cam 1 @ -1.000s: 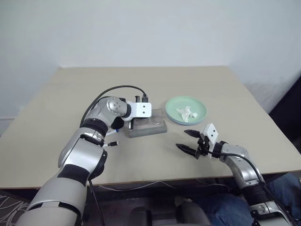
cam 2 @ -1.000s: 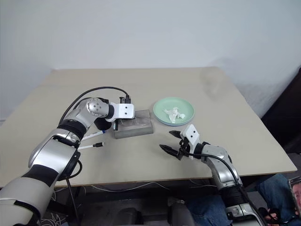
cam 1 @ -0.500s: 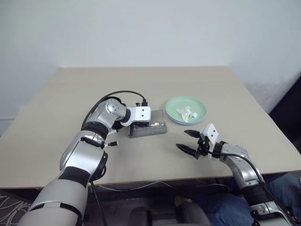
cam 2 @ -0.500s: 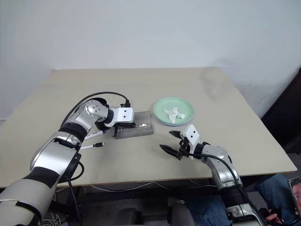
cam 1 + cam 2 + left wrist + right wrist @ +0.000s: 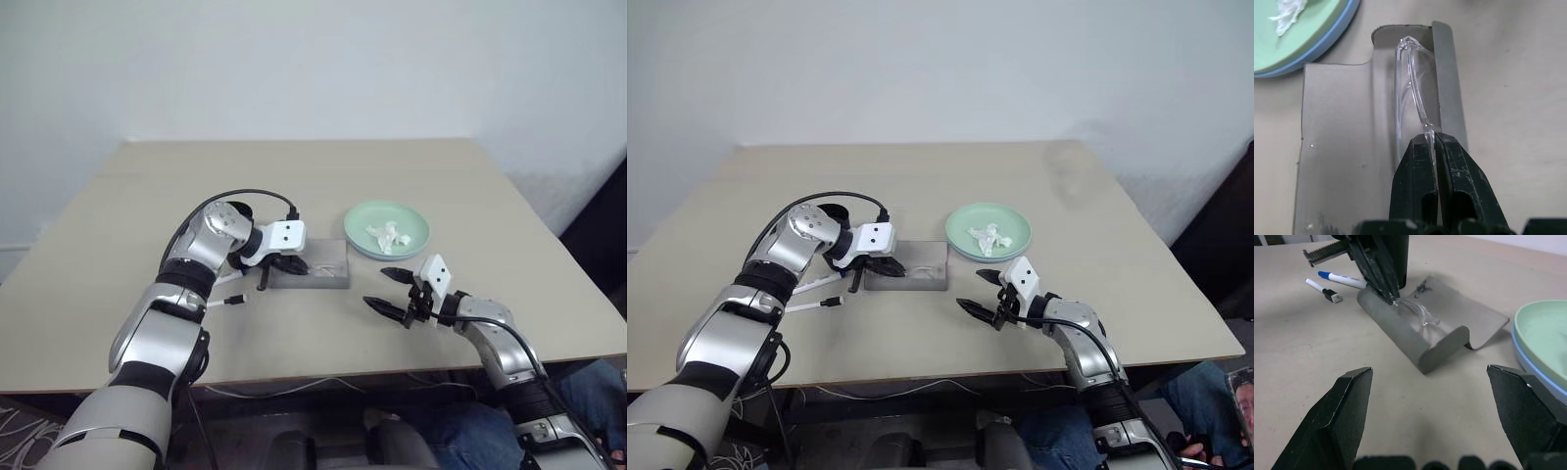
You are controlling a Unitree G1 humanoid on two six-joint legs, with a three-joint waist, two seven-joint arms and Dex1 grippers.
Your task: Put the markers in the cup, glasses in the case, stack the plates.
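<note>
Beige counter [image 5: 470,186], case [image 5: 312,266] lying open near the middle, a bit toward the front edge, lid flap spread flat toward the back. Left pincer [image 5: 1433,147] pressed together on the clear glasses [image 5: 1411,93]; its wrist view shows the frame pinched at one end, the rest curving along the case's trough, a detail the head views blur into the grey. Right pincer [image 5: 390,292] spread wide, holding nothing, above bare counter just right of the case and in front of the plates [image 5: 415,235]. Plates already stacked, mint green on top of light blue, the blue rim plain in the left wrist view; crumpled white tissue [image 5: 387,234] sits on the green one. Right wrist view picks up the two markers [image 5: 1342,279] lying flat on the counter beyond the case, blue-capped and black-capped, close together but apart. Black cup [image 5: 835,213] stands behind the left arm, partly hidden. Back half of the counter and its whole right side lie open; front edge close under the right arm.
</note>
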